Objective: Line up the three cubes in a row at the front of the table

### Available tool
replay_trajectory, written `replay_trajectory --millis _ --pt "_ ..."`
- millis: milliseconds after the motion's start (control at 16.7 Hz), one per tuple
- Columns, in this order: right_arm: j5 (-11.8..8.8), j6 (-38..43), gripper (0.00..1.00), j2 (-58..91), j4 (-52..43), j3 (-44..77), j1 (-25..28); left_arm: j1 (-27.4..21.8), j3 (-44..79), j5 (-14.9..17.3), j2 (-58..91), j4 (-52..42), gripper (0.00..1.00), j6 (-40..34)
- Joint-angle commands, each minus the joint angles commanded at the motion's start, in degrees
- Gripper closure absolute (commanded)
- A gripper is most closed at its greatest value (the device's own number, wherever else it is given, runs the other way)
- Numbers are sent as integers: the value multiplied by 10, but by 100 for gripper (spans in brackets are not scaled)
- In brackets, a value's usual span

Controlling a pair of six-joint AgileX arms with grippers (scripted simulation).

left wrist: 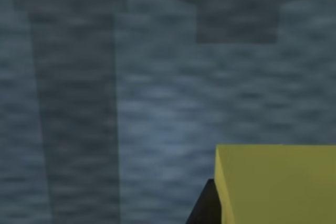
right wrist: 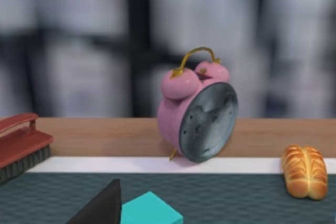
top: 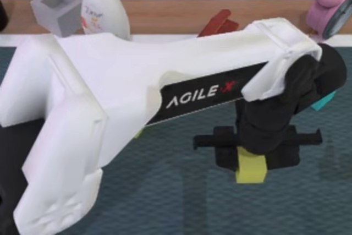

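I am holding the yellow cube in my left gripper, which is reaching far across to the right half of the table; in the top view the cube is poking out just below the black fingers, clamped between them. My left wrist view is showing that same cube close up with only bare mat beneath, though I cannot tell whether it is touching the mat or hanging just above it.

Working outward, the teal cube is peeking out from behind the arm's dark wrist, further back and to the right of the held cube. A sliver of pale green is showing under the white forearm to the left; I judge that to be the third cube, mostly hidden. So the held cube is sitting between the other two, and nearer the front than the teal one, which I judge must be brought forward to match.

My right arm is parked out of the top view; its camera is looking over the teal cube toward a pink alarm clock and a bread loaf.
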Motion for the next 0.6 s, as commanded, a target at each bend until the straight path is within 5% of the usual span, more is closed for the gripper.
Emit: replay_trajectory --millis 600 --pt "0 0 0 0 0 0 0 3 -74 1 25 100 100 2"
